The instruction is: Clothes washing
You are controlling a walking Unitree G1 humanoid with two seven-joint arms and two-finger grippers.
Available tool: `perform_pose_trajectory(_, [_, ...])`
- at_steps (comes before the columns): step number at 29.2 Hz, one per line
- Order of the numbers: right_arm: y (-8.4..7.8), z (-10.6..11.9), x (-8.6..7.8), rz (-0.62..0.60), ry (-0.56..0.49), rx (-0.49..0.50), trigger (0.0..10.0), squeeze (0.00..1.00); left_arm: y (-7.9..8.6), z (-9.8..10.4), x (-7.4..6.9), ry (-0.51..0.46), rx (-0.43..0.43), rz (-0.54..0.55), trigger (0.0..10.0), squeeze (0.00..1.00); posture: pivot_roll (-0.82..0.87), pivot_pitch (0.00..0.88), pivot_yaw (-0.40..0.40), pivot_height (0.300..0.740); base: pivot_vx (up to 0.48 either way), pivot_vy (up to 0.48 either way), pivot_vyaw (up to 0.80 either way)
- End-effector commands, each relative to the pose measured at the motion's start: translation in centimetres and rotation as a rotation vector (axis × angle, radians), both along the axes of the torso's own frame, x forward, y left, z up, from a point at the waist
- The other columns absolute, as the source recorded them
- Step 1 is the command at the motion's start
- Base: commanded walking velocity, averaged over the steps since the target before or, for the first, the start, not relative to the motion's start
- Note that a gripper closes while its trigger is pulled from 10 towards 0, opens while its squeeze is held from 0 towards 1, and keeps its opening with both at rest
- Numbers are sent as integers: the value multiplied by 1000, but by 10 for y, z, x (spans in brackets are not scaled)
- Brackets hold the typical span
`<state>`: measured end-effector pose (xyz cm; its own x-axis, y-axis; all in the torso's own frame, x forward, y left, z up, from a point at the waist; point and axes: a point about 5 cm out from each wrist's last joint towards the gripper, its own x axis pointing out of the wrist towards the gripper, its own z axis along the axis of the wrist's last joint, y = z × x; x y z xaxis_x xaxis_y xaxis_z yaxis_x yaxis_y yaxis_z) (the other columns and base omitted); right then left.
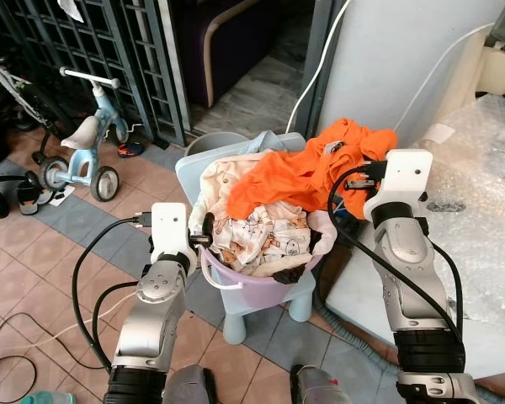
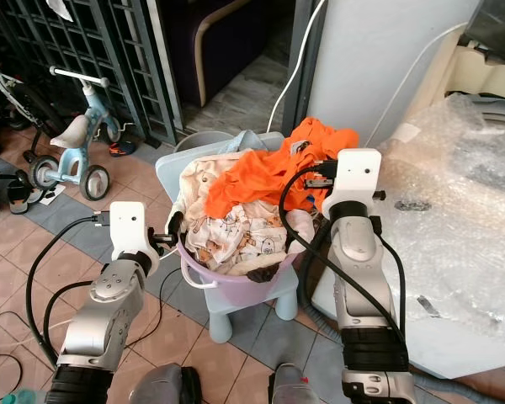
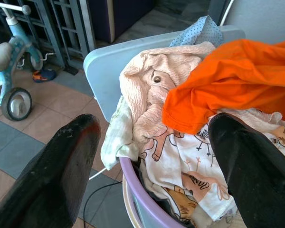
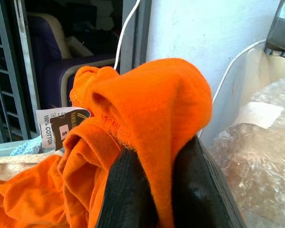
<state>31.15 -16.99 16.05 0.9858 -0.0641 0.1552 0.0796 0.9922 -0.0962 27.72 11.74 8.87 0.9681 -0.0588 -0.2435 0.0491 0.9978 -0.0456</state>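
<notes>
A purple laundry basket (image 1: 236, 289) full of clothes stands on a pale blue child's chair (image 1: 189, 167). On top lies an orange garment (image 1: 307, 174), over cream printed cloth (image 1: 257, 231). My right gripper (image 4: 154, 190) is shut on a bunched fold of the orange garment (image 4: 147, 97) at the basket's right side, lifting it a little. My left gripper (image 3: 152, 156) is open at the basket's left rim, its fingers (image 3: 61, 171) spread either side of the hanging clothes.
A washing machine under bubble wrap (image 1: 480, 194) stands to the right. A blue child's tricycle (image 1: 84, 147) and a metal gate (image 1: 84, 50) are at the left. Cables (image 1: 34, 337) lie on the tiled floor.
</notes>
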Motion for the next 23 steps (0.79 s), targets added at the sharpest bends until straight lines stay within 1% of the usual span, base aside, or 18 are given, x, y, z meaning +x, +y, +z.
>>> perform_pose_trajectory(1, [3, 16, 0, 2, -64, -12, 10000, 0, 0, -3, -1, 17, -4, 3, 10000, 0, -6, 59, 37, 740, 0, 0, -469])
perform_pose_trajectory(3, [0, 25, 1, -16, -106, -56, 10000, 0, -1, -2, -2, -2, -28, -24, 10000, 0, -9, 61, 36, 740, 0, 0, 0])
perform_pose_trajectory(4, [-2, 34, 4, -34, -141, -89, 10000, 0, -1, 0, -2, -12, -36, -36, 10000, 0, -11, 62, 37, 740, 0, 0, 0])
perform_pose_trajectory(7, [-9, 45, 10, -50, -172, -113, 10000, 0, -1, 1, -2, -21, -42, -41, 10000, 0, -15, 63, 36, 740, 0, 0, 0])
perform_pose_trajectory(10, [-13, 47, 13, -56, -171, -109, 10000, 0, -2, 1, -2, -21, -43, -40, 10000, 0, -16, 64, 33, 740, 0, 0, 0])
perform_pose_trajectory(13, [-12, 43, 13, -26, -155, -107, 10000, 0, -1, 0, -1, -19, -51, -33, 10000, 0, -16, 64, 30, 740, 0, 0, 0])
perform_pose_trajectory(15, [-9, 38, 11, -17, -138, -115, 10000, 0, -1, 2, -1, -36, -57, -47, 10000, 0, -16, 64, 28, 740, 0, 0, 0])
perform_pose_trajectory(18, [-6, 33, 9, -9, -118, -93, 10000, 0, -2, 4, -2, -46, -66, -53, 10000, 0, -19, 66, 30, 740, 0, -262, 0])
perform_pose_trajectory(23, [-6, 34, 10, -9, -126, -98, 10000, 0, -3, 5, -1, -53, -68, -62, 10000, 0, -22, 66, 34, 740, 0, -406, -165])
